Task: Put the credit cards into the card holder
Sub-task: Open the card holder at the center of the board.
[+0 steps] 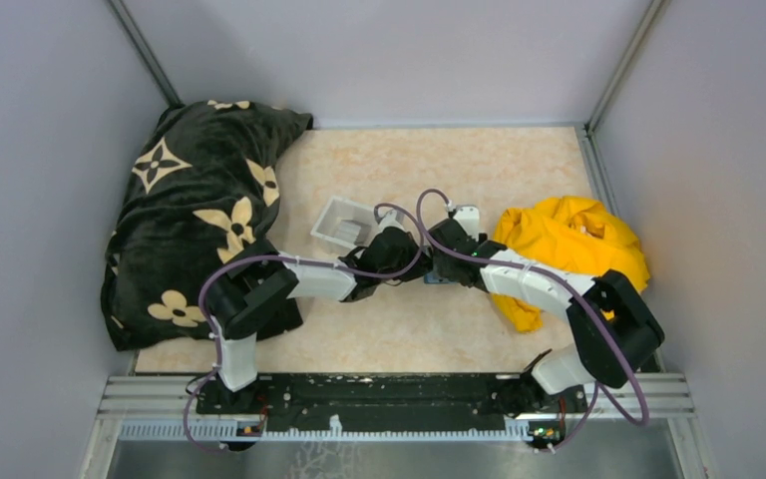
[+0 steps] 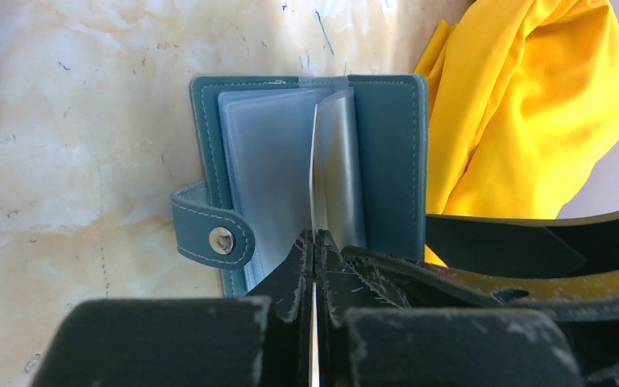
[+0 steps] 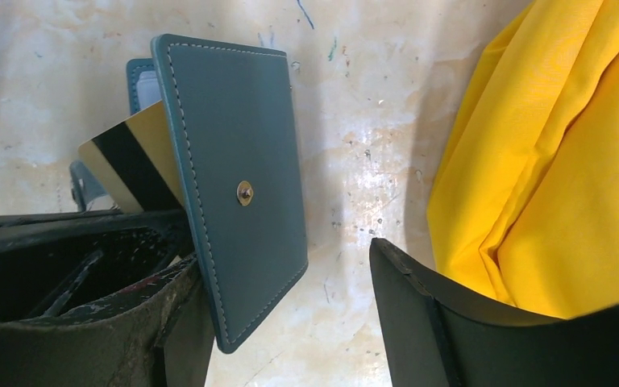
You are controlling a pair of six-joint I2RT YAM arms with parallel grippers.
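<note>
The teal card holder (image 2: 387, 153) lies open on the table, its clear sleeves fanned apart. My left gripper (image 2: 315, 239) is shut on a credit card (image 2: 314, 169), seen edge-on, which reaches in between the sleeves. From the right wrist, the same gold card with its black stripe (image 3: 125, 157) shows behind the card holder's raised cover (image 3: 234, 161). My right gripper (image 3: 290, 270) is open, and the tilted cover leans against its left finger (image 3: 153, 322). From above, both grippers meet over the card holder (image 1: 437, 279) at mid-table.
A small clear-white tray (image 1: 344, 222) sits just behind the left gripper. A crumpled yellow cloth (image 1: 569, 244) lies close to the right of the card holder. A black flowered blanket (image 1: 199, 200) covers the table's left side.
</note>
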